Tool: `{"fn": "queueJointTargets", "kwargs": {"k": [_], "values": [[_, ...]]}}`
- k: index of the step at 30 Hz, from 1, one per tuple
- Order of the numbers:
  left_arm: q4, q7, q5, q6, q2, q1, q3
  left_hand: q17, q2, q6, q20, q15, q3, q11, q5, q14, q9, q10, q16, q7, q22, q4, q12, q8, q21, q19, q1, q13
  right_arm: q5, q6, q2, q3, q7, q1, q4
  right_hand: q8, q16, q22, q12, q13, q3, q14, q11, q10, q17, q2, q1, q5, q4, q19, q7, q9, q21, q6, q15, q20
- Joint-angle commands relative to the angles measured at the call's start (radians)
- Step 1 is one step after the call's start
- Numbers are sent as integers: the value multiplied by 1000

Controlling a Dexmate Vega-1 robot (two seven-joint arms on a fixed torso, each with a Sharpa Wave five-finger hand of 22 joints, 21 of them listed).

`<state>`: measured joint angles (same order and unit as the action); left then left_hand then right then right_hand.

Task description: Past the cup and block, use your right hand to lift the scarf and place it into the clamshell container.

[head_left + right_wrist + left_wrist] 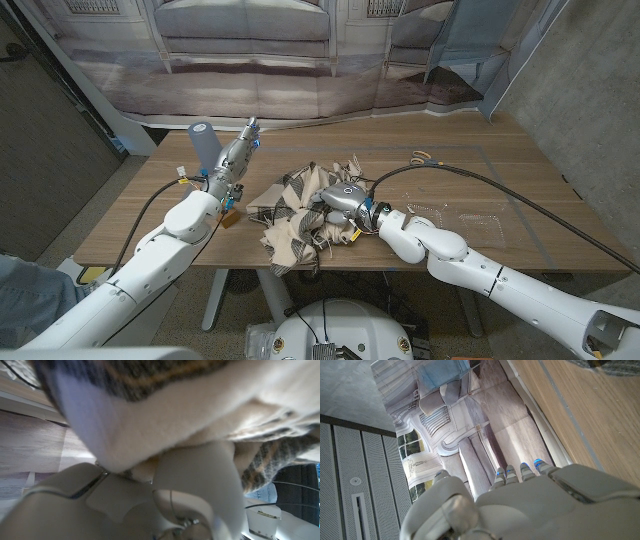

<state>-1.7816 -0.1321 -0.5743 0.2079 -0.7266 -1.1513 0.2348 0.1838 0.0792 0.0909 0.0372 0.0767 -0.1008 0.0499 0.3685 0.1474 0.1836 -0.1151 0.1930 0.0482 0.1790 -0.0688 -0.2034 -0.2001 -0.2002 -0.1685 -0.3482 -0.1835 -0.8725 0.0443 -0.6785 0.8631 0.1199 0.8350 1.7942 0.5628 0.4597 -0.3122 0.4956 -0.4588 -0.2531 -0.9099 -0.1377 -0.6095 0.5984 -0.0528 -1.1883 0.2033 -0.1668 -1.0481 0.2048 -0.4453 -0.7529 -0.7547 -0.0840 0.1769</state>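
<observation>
Scarf (295,215): I see a soft woven cloth, cream with dark grey and tan checks, lying in a crumpled, folded heap at the middle of the wooden table (480,180); one end droops over the near edge at about six o'clock from the heap.
Right hand (340,198): my right hand is pressed into the heap at its three o'clock side, smooth grey back showing. In the right wrist view a thick cream fold of the scarf (200,405) lies over the hand (150,505) and a finger (200,485) reaches up into the cloth. Whether the fingers have closed on the cloth I cannot tell.
Left hand (235,155): my left hand stands near the table's far left, fingers straight, close together and holding nothing, pointing toward one o'clock. In the left wrist view I see its pale, hard-shelled back (530,505) and blue-tipped fingers (525,471).
Cup (205,148): a grey cylinder, upright, just at nine o'clock of my left hand.
Clamshell container (470,218): clear thin plastic, lying open and low on the table, at three o'clock from the scarf, apart from it.
Cable (470,178): a black cable arcs over the table above my right arm.
</observation>
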Motion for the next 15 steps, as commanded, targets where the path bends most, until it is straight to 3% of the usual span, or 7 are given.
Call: {"fn": "queueJointTargets", "kwargs": {"k": [1,15], "values": [[6,12,-3,2,-2,10,4,1,1,-2,7,-1,-8,0,-1,-3,5,7,-1,0,5,2,-3,0,-3,-107,-12,-4,12,-9,-5,-30,53,24,30,8,11,-6,3,-10,-3,-43,-3,-11,9,-47,-62,-2,8,-2,1,1,-17,-10,-152,41],[7,16,-1,1,-5,18,7,1,2,-2,6,0,-10,2,-2,-3,5,6,-1,1,5,2,-2,0,-3,-107,-14,-4,40,-3,-19,-68,99,52,69,22,27,-22,13,-58,1,-85,-12,-52,48,-44,-92,-10,11,-3,0,-7,-88,-45,-152,43]]}}
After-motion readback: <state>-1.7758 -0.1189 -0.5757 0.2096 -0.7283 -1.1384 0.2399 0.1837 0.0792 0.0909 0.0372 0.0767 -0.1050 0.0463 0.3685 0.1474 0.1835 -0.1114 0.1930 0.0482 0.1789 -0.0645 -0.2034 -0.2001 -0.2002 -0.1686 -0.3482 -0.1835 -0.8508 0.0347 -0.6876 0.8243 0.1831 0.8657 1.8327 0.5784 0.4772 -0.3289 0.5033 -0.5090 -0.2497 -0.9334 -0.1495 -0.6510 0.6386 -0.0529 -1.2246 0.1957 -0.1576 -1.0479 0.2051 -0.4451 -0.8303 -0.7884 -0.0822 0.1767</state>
